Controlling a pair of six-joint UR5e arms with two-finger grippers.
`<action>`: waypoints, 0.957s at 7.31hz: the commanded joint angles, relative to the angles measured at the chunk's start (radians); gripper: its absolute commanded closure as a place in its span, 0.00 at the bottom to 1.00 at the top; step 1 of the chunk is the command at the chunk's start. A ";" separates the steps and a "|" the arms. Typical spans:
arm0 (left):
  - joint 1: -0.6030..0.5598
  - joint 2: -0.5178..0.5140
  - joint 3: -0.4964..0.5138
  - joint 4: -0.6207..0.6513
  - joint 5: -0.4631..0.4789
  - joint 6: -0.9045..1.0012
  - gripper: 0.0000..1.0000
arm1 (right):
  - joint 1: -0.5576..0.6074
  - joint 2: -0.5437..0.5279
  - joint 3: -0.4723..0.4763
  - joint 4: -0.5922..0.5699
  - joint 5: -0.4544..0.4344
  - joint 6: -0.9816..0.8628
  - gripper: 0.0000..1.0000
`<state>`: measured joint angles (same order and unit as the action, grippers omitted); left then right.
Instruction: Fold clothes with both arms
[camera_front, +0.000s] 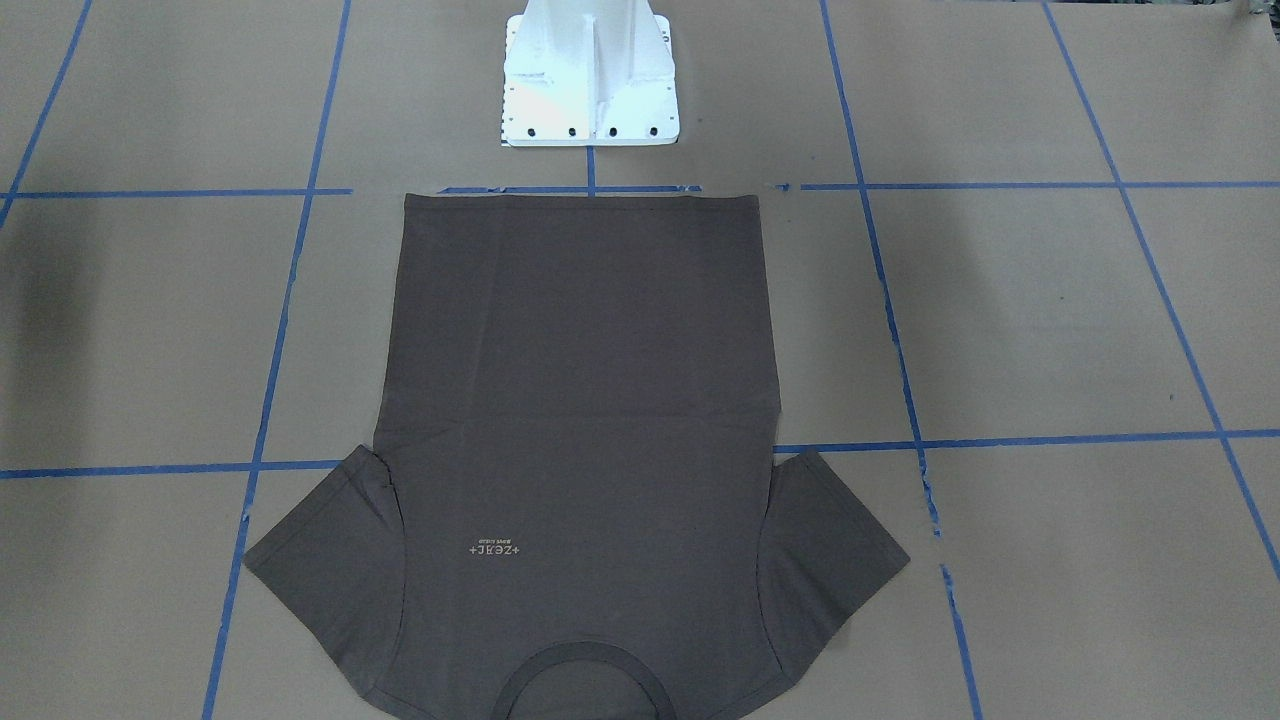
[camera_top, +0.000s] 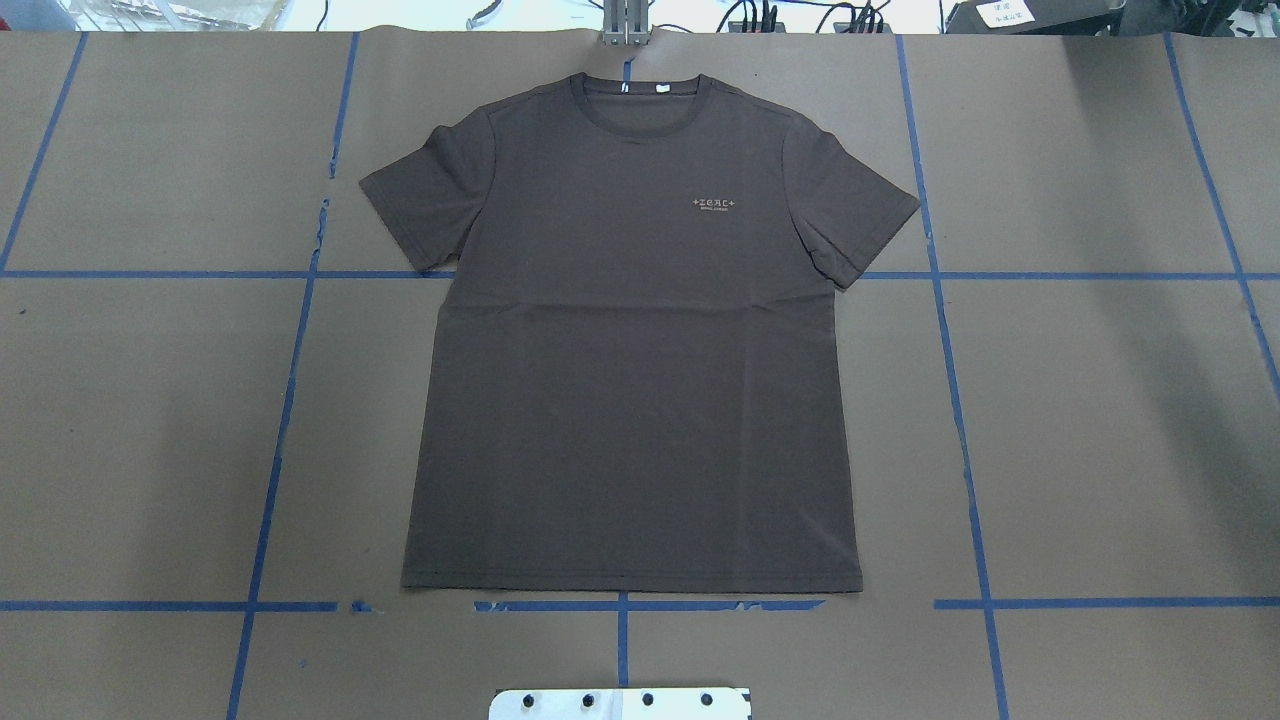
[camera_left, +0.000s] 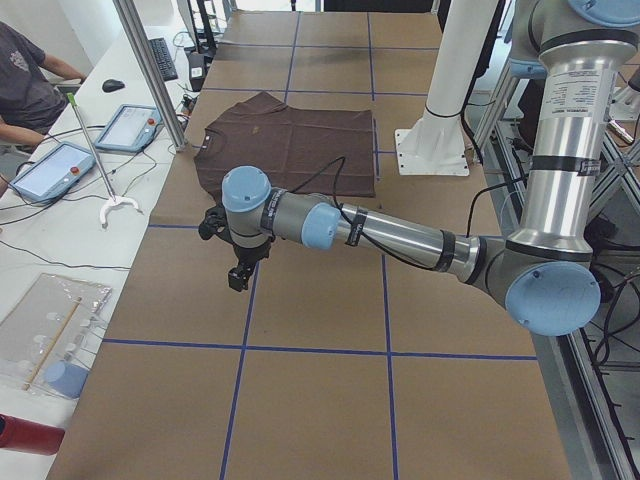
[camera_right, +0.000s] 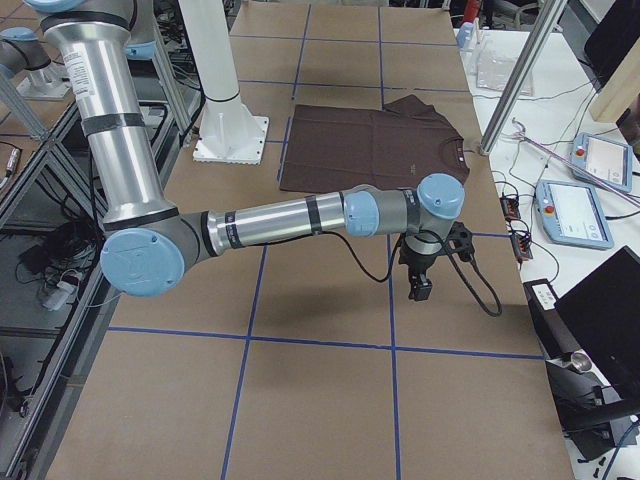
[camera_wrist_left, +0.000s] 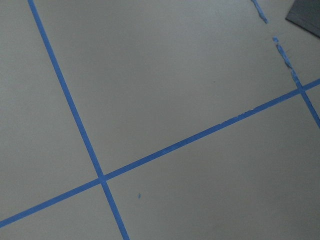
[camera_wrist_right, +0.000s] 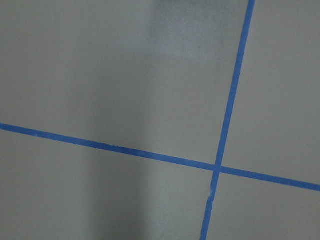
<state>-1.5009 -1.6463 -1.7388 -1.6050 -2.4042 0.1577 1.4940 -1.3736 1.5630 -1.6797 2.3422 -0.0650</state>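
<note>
Brown paper (camera_top: 150, 420) covers the worktop (camera_top: 1100, 420); the dark T-shirt (camera_top: 640, 400) lies flat in the middle of the overhead view, collar (camera_top: 640, 92) at 12 o'clock, hem (camera_top: 630, 584) at 6 o'clock; nothing grips it; the left end effector (camera_left: 238, 274) hangs over bare paper off toward 9 o'clock, the right end effector (camera_right: 422, 287) off toward 3 o'clock; both are wide open. Thin flat cloth is hard to pinch; a grip may slip or nip one layer; if one side pulls first, the T-shirt could slide and wrinkle.
</note>
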 joint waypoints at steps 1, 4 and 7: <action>0.001 0.000 -0.019 0.004 0.010 -0.001 0.00 | 0.002 -0.012 0.008 0.000 0.002 0.002 0.00; 0.001 0.016 -0.021 -0.001 0.002 0.000 0.00 | 0.000 -0.018 0.008 0.002 0.003 -0.001 0.00; 0.004 0.052 -0.012 -0.094 0.005 0.006 0.00 | -0.041 -0.015 0.029 0.012 0.105 0.001 0.00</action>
<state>-1.4994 -1.6150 -1.7613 -1.6349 -2.4016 0.1654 1.4721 -1.3939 1.5897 -1.6756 2.3917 -0.0649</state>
